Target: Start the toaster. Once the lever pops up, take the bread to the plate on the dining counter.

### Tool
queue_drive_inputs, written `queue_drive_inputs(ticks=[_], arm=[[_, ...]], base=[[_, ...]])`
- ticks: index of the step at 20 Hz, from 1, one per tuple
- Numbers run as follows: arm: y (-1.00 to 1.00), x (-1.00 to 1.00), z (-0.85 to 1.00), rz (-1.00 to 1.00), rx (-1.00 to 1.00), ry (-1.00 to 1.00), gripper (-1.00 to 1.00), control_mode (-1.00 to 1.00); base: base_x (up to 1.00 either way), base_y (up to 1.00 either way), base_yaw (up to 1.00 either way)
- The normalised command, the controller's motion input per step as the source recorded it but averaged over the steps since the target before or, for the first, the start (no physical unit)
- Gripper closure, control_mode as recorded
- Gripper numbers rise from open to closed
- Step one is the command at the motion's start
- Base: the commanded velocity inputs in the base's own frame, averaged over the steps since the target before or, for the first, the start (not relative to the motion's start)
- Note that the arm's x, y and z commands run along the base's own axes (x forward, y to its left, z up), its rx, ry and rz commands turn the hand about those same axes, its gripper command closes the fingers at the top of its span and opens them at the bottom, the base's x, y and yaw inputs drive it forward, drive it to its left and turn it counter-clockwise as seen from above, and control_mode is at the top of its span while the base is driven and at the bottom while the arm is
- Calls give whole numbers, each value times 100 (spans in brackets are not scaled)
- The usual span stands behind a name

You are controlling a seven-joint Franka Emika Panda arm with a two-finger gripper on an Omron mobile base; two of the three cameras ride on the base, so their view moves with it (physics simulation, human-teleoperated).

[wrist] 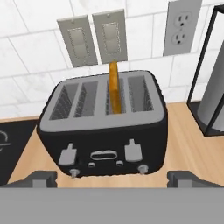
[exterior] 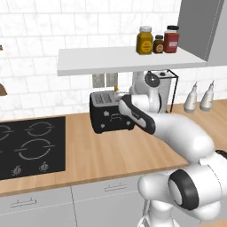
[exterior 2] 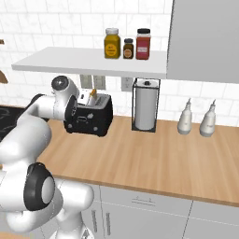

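While the light-wood tabletop (exterior: 102, 155) runs under white tiles, the boxy glossy black toaster (wrist: 103, 131) sits mid-frame, thin golden-tan bread slice (wrist: 114, 87) upright in its third slot. Black stove (exterior: 31, 146) left, paper-towel stand (exterior 2: 145, 106) right. Pincer (wrist: 111, 179) hangs wide open, holding nothing.

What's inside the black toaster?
One slice of bread stands upright in a toaster slot, sticking out on top. Its lower part is hidden inside. The other slots look empty.

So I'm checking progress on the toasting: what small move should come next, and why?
Probably ease the open pincer down to a lever on the toaster front: the bread stands tall in its slot, and the pincer hovers clear of the front.
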Motion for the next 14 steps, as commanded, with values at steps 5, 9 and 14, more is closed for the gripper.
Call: queue_drive_inputs(ticks=[5,9,14], arm=[[0,24,-12,0,-2,0,-100,-100],[0,20,-21,0,-2,-4,-100,-100],[0,23,-19,0,-2,-5,-100,-100]], base=[[0,0,0],[0,0,0],[0,0,0]])
